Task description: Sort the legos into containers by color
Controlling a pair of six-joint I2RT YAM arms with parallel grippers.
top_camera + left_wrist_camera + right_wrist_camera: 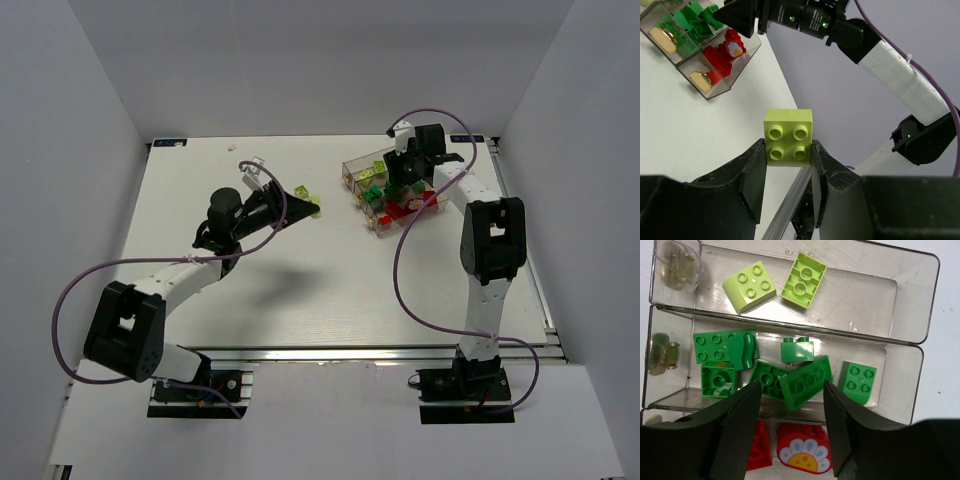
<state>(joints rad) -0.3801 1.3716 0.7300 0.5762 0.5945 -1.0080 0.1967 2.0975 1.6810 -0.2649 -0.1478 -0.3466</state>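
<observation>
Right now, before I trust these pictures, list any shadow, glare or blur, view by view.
Top external: even light; the left arm casts a soft shadow on the table. Left wrist: the pale yellow-green brick is sharp; the left gripper's fingers are dark, with little detail. Right wrist: the clear bins show faint wall reflections; the right gripper's fingers are black and soft-edged.

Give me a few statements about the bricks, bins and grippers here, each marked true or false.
1. The left gripper grips a yellow-green brick. True.
2. The right gripper hangs over the containers. True.
3. Red bricks fill the centre compartment. False: the middle bin holds dark green bricks.
4. A flower-printed part lies among green ones. False: the flower piece lies in the red bin.
5. Nothing yellow-green is sorted yet. False: two pale bricks lie in an end bin.
</observation>
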